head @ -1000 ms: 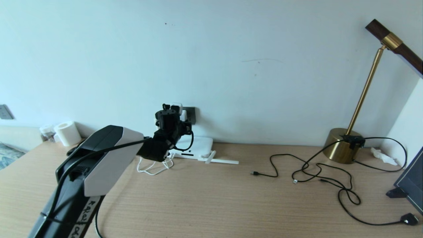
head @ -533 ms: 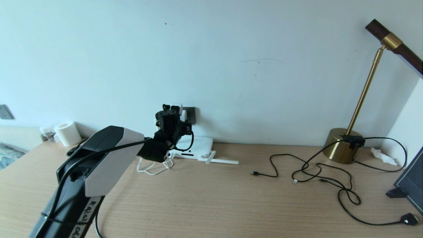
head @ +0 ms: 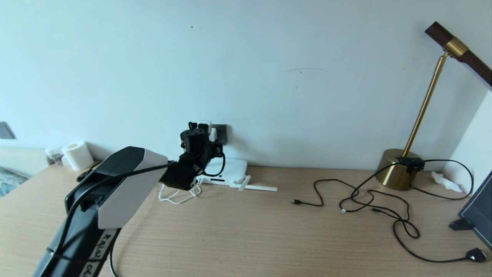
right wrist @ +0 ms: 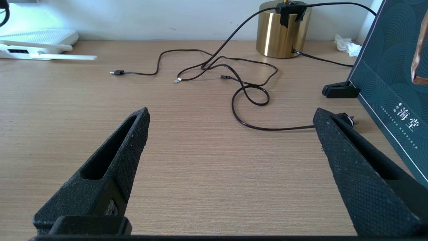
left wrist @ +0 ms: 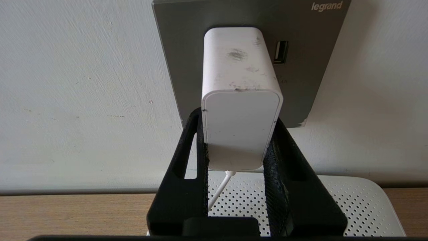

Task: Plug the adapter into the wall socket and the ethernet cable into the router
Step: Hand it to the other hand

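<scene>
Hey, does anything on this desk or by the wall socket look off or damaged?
Minor things only: the adapter has dark scuffs on its top face, the wall socket plate looks chipped at one corner, and thin black cords lie tangled near the lamp.

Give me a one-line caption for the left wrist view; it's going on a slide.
Left gripper clamps the white adapter against the grey wall socket, above the router.
</scene>
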You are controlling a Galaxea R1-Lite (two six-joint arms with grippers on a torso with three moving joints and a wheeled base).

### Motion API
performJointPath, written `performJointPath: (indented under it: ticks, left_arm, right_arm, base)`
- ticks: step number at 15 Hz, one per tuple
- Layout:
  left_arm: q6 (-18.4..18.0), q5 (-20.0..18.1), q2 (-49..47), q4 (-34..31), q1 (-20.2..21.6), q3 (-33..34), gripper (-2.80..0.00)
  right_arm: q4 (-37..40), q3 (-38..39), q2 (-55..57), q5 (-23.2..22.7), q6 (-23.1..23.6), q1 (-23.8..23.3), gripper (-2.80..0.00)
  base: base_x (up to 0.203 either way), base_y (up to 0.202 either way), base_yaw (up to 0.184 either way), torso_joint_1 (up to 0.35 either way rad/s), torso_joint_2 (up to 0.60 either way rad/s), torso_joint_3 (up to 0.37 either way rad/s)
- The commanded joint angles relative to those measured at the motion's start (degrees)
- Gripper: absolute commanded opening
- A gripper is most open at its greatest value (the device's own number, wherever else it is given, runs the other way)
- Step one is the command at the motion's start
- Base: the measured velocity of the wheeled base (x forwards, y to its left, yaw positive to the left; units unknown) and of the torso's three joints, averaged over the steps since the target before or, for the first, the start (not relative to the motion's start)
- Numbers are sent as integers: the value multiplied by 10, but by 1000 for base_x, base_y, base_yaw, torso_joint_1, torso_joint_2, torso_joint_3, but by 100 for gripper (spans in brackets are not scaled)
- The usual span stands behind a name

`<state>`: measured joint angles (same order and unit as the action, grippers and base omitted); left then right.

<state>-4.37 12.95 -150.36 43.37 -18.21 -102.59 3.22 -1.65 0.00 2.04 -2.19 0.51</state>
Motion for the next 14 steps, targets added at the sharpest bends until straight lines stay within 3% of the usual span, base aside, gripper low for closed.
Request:
performJointPath:
  ticks: [1,14]
  left_arm:
    - [0,1,2,0,-2,7,-280]
    - [0,1,11,14,-2,31,-280]
  right_arm:
    - [0,0,0,0,0,0,0]
    - [0,0,0,0,0,0,0]
  base:
    - [0,0,0,0,0,0]
    - [0,0,0,0,0,0]
